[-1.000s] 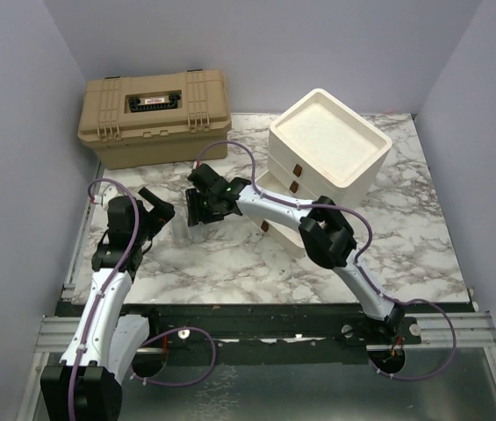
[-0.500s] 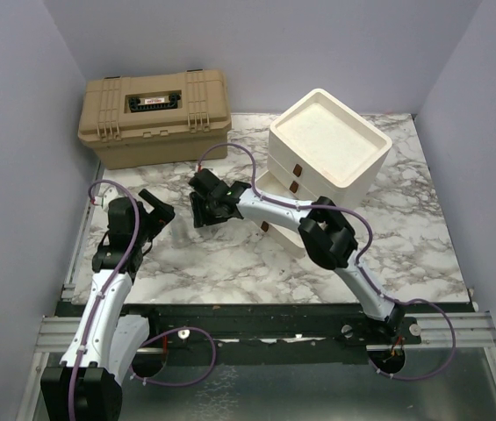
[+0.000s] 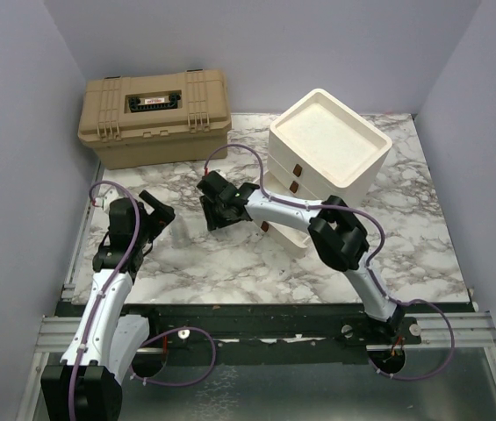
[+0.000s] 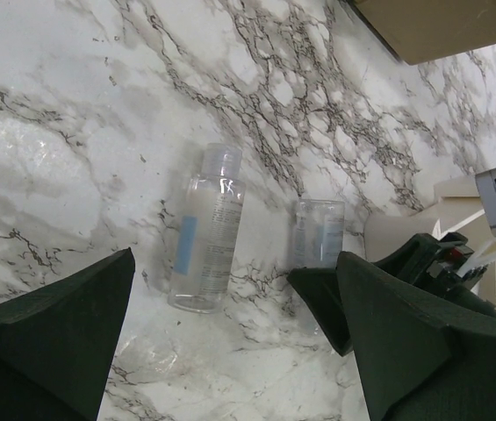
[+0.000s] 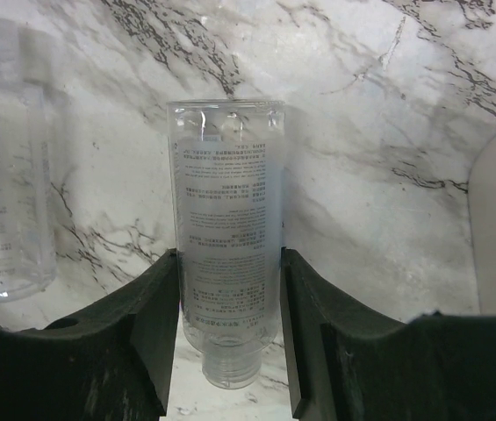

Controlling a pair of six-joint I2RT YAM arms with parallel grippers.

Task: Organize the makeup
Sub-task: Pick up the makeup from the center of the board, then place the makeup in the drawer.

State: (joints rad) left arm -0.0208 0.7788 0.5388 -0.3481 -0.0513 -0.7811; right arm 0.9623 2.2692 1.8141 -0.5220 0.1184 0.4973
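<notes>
Tube (image 5: 227, 175) clear, pinched btw R gripper (image 5: 227, 254) fingers (image 5: 155, 324), marble table (image 5: 362, 132) behind, bottle (image 5: 6, 193) at left, L wrist: L gripper (image 4: 234, 263) jaws spread wide over bottle lying flat, tube just beside it, top: both grippers low on table, toolbox (image 3: 155, 114) and drawers (image 3: 327, 140) at back.

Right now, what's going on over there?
The right gripper has its fingers against both sides of a small clear bottle. The left gripper hangs open above a larger clear bottle lying on the marble table beside it. Neither bottle is in the cream drawer unit yet.
</notes>
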